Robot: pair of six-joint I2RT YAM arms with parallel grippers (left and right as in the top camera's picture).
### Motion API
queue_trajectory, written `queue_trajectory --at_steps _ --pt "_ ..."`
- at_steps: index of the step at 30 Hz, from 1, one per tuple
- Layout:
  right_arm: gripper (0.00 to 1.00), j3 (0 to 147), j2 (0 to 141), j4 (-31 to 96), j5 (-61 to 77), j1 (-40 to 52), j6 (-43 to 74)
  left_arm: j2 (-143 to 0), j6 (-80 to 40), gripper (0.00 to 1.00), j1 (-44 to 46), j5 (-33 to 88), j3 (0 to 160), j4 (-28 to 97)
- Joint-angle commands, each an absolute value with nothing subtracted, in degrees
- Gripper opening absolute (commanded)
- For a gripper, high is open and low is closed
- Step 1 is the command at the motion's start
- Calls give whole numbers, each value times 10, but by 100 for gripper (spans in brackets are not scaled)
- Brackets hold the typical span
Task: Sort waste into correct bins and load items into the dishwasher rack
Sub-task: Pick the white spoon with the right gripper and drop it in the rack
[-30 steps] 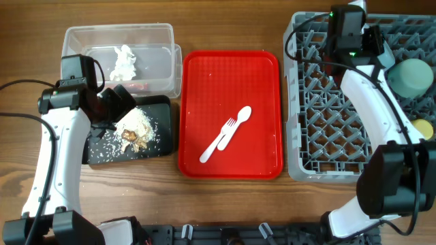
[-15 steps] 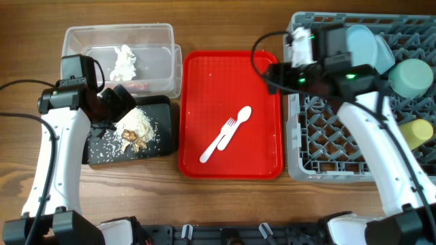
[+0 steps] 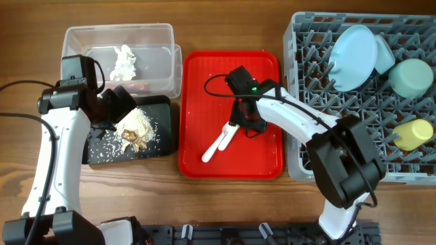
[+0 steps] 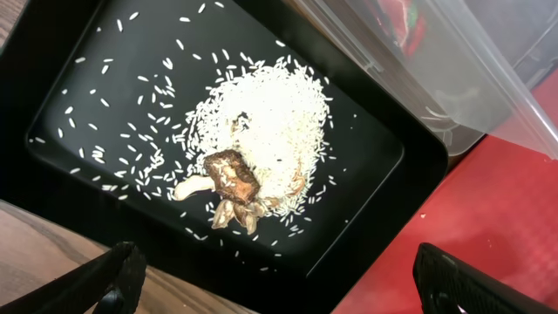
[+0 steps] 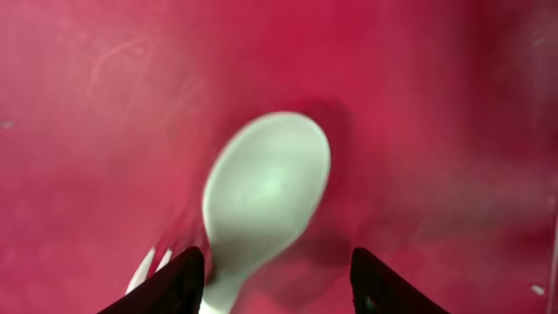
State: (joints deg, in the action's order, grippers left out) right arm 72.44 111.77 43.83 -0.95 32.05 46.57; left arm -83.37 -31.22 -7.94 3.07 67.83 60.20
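Spoon (image 5: 261, 187) lies on the red tray (image 3: 266, 75), handle running diagonally toward the near-left beside the fork (image 5: 146, 266); the right gripper (image 5: 277, 277), nearer arm, hovers above with fingers (image 5: 170, 283) apart, straddling its bowl.

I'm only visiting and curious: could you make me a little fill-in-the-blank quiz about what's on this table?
The white spoon lies on the ______ serving tray.
The crumpled tissue sits in the ______ plastic tub.
The rice and food scraps lie in the ______ shallow tray.
The pale blue plate stands in the grey dishwasher ______.
Missing words: red; clear; black; rack.
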Motion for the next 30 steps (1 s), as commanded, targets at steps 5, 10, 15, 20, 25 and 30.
queue_trajectory --at_steps 5,10,15,20,25,30 --pt "37 719 1131 456 -50 319 480 -828 -320 100 -82 36 682 603" --pt "25 721 1130 439 -81 299 450 -828 -320 100 -82 36 682 603" --pt "8 722 1130 416 -50 271 390 -828 -320 100 -82 36 682 602" --pt "4 725 1122 428 -24 271 376 -828 -320 100 -82 36 682 602" --pt "4 793 1007 493 9 257 179 -828 -320 100 -82 36 682 603" --pt "4 796 880 513 18 141 -28 -828 -320 100 -82 36 682 602"
